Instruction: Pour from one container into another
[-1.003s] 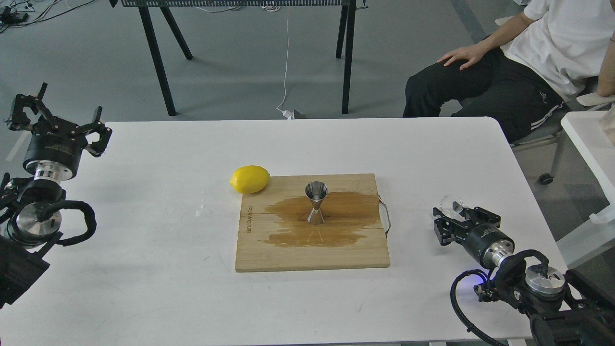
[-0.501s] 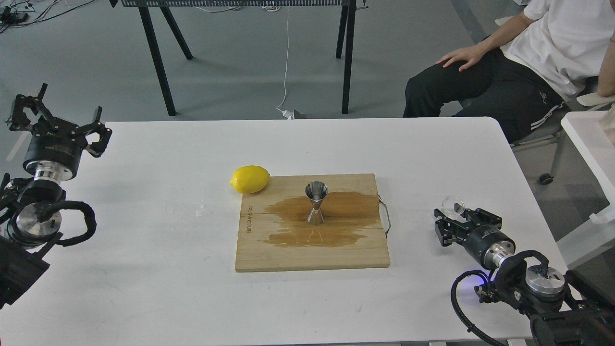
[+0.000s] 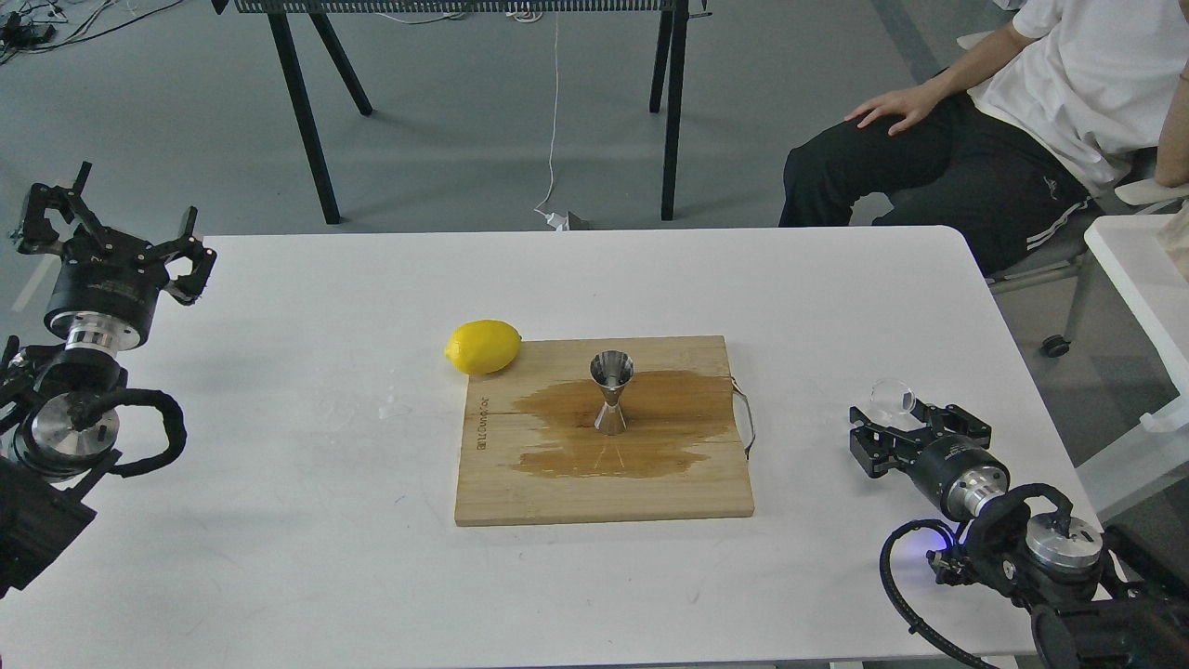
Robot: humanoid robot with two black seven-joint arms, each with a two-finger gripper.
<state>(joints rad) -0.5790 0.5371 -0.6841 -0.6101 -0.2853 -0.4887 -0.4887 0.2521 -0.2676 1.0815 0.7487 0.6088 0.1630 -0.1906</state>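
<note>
The steel jigger (image 3: 611,398) stands upright on the wooden board (image 3: 576,497), in the middle of a brown wet patch (image 3: 669,418). Low over the table's right side, the clear glass cup (image 3: 892,396) sits at the tip of my right gripper (image 3: 908,415). The gripper's fingers close around the cup's lower part. Its rim faces up and away from me. My left gripper (image 3: 116,221) is raised at the table's far left edge, open and holding nothing.
A lemon (image 3: 482,346) lies against the board's back left corner. A metal handle (image 3: 745,418) sticks out of the board's right side. A seated person (image 3: 1012,121) is beyond the table's back right corner. A white side table (image 3: 1138,279) stands at right.
My right gripper has drawn slightly to the right and toward me, and the glass cup has moved along with it. The left arm, jigger and lemon have stayed put.
</note>
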